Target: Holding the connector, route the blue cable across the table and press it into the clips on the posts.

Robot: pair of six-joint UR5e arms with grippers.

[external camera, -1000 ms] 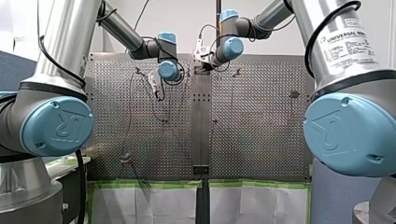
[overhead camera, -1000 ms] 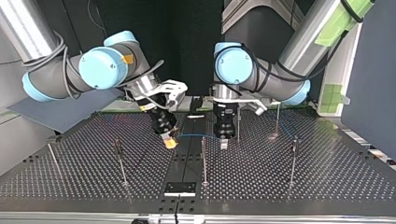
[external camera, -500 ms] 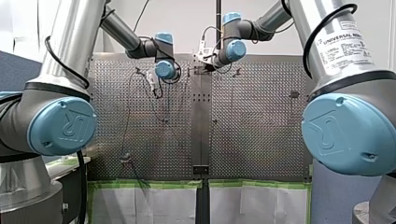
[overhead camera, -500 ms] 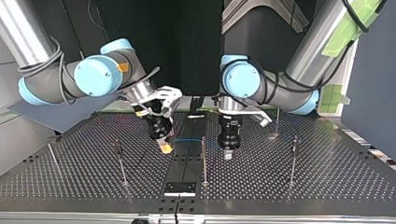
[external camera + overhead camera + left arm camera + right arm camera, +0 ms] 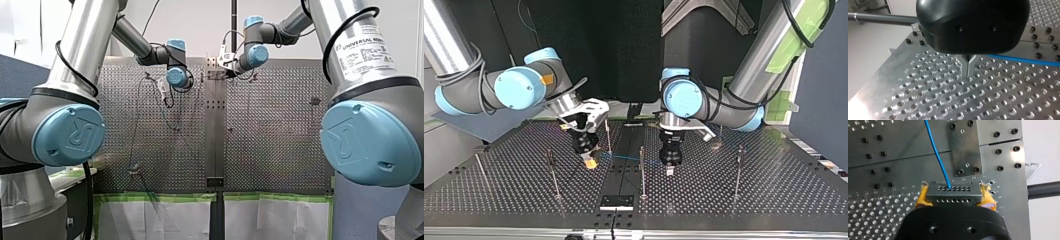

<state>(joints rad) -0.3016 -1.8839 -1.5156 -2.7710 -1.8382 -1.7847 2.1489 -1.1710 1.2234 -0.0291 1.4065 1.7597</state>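
Observation:
My right gripper has its yellow pads shut on a grey connector with rows of small holes. The blue cable leaves the connector and runs ahead over the table. In the top view my right gripper hangs low at centre left. From it the blue cable stretches past a thin post towards my left gripper. My left gripper has its metal fingers shut just above the table. The cable comes out beside them; I cannot see whether it is pinched.
Several thin clip posts stand on the perforated table, among them one at the top view's left, one at its right and one by my right gripper. A small screwed plate lies ahead of the connector.
Both grippers have come towards the top view's near edge. My right gripper has also shifted to that view's left with the connector, drawing the cable along between the two.

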